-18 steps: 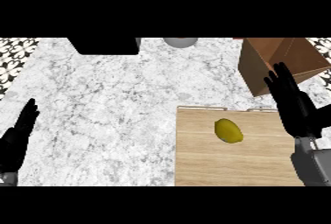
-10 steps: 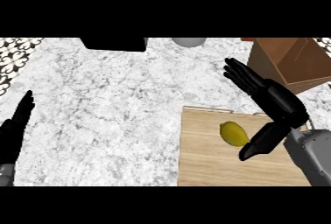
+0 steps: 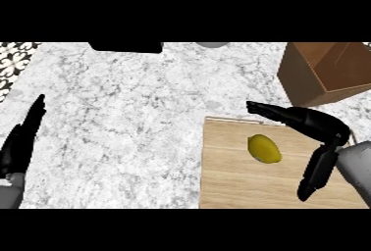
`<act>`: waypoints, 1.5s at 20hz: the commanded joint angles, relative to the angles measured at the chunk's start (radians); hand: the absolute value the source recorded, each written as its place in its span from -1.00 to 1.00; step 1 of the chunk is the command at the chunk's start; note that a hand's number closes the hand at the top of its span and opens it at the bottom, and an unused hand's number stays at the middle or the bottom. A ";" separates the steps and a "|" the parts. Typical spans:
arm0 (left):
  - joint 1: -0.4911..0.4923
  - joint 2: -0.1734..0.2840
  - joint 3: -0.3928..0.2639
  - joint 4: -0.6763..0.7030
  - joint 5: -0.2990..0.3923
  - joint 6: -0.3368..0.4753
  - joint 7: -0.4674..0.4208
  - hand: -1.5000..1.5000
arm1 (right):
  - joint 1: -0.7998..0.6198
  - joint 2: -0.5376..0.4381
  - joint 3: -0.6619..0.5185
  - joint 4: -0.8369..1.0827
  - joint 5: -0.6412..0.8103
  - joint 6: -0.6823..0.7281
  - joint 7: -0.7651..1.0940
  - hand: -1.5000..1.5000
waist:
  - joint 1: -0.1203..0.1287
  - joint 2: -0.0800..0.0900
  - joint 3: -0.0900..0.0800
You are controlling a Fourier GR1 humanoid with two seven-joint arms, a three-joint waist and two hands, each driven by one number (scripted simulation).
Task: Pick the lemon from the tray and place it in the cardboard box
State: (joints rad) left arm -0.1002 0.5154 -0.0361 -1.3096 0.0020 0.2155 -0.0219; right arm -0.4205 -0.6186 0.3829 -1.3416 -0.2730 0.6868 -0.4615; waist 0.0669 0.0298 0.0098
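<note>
One lemon is all you need to move. Start at the far left, where your left hand [image 3: 22,142] rests at the edge of the marble surface [image 3: 123,122]. Its fingers are straight and it holds nothing.

Move across to the wooden tray [image 3: 232,181], which lies flat on the surface. The lemon [image 3: 264,148] sits on the tray, near the top and a bit to the left, with bare wood all around it. It looks small and light, so lifting it should be easy. It is also round and smooth, so it may roll or slip if you poke it from one side. It should be tough enough to squeeze a little without getting hurt. Take it across its fat middle, not by its pointy ends.

Just right of the lemon is your right hand [image 3: 319,128]. It is wide open, with the fingers [image 3: 272,112] stretched out above the lemon and the thumb [image 3: 315,174] hanging down below it. The hand is near the lemon but not touching it. Bring fingers and thumb to both sides of the lemon, then close.

Up in the right corner stands the cardboard box [image 3: 319,73], open at the top and close to the tray.
</note>
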 commanded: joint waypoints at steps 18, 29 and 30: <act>-0.084 -0.021 -0.026 0.015 -0.062 0.027 0.093 0.00 | -0.407 -0.101 0.448 0.240 0.778 -0.198 -0.467 -1.00 | 0.002 -0.014 -0.009; -0.040 -0.040 0.023 0.040 -0.065 0.028 0.062 0.00 | -0.497 0.071 0.538 0.602 0.942 -0.380 -0.612 -1.00 | -0.034 -0.020 -0.009; 0.015 -0.023 0.021 -0.031 -0.064 0.013 0.074 0.00 | -0.513 0.104 0.524 0.587 0.937 -0.352 -0.578 -1.00 | -0.035 -0.025 -0.009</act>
State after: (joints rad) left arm -0.1353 0.4984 -0.0194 -1.2986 -0.0532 0.2248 0.0549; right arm -0.8973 -0.5848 0.9070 -0.8536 0.6234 0.2914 -0.9241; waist 0.0385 0.0090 0.0007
